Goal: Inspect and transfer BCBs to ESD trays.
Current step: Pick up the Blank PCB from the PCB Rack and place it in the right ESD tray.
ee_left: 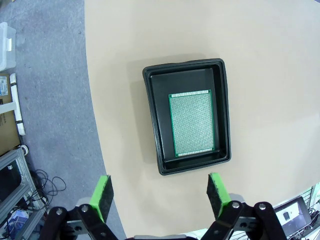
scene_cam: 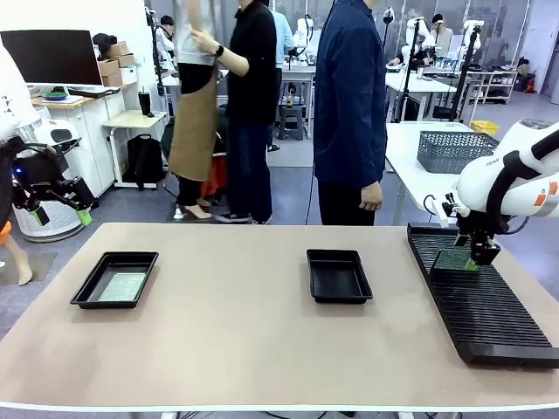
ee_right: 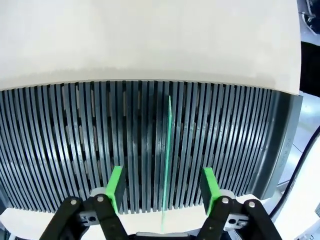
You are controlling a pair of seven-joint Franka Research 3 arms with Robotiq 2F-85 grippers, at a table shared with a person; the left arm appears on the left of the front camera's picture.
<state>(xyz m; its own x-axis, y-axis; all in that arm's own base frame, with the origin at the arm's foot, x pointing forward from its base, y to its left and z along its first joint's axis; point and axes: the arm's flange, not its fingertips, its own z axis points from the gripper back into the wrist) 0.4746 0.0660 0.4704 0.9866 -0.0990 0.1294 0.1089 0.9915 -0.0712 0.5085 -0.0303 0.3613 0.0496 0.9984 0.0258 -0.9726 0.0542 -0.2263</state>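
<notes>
**Both sets of jaws wide, nothing gripped**

One thin, flat, green rectangular circuit board, the flat board (ee_left: 191,123), lies face up on the floor of a shallow black plastic tray with a raised rim and rounded corners. This left tray (ee_left: 155,120) sits near the left end of the pale beige table (scene_cam: 236,332). The board rests towards one long wall, with bare black floor along the other.

The left gripper (ee_left: 160,192) hangs high above that tray. Its green pads (ee_left: 103,195) are spread wide and touch nothing.

A second, identical black tray, the middle tray (scene_cam: 339,298), sits near the table's centre, well apart from the first, showing its black floor.

At the right end lies a long black ribbed slotted rack (scene_cam: 498,332). A second green board, the upright board (ee_right: 167,140), stands on edge in it, seen edge-on as a thin line between the ribs.

The right gripper (ee_right: 162,187) is low over the rack and straddles this board. One green pad (ee_right: 115,186) is on each side, with a clear gap to the board on both, so the claw is open around it and not clamping. The board's near end is hidden behind the gripper body, so it probably sits in a single slot, though that cannot be confirmed.

A person in a dark blue jacket (scene_cam: 349,105) stands at the far side of the table.
</notes>
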